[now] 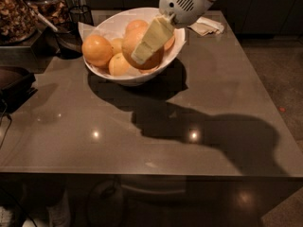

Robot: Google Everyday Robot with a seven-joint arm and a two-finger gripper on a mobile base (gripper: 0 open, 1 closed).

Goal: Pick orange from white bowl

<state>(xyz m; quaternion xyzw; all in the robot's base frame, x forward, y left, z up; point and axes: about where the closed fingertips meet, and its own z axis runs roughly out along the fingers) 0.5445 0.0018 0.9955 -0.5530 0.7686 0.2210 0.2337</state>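
Note:
The white bowl (135, 78) stands at the back of the grey table and holds several oranges. My gripper (143, 51) reaches down into it from the upper right. Its pale yellow front finger (150, 38) lies across a large orange (155, 59), and the other finger is hidden behind the fruit. The gripper is shut on this orange and holds it slightly above the others, over the bowl's middle. Other oranges sit at the left (97, 50), front (118, 64) and back (137, 24) of the bowl.
A crumpled napkin (206, 26) lies behind the bowl on the right. A dark pan (70, 41) and a container of brown food (15, 14) stand at the back left. A black tray (14, 82) sits at the left edge.

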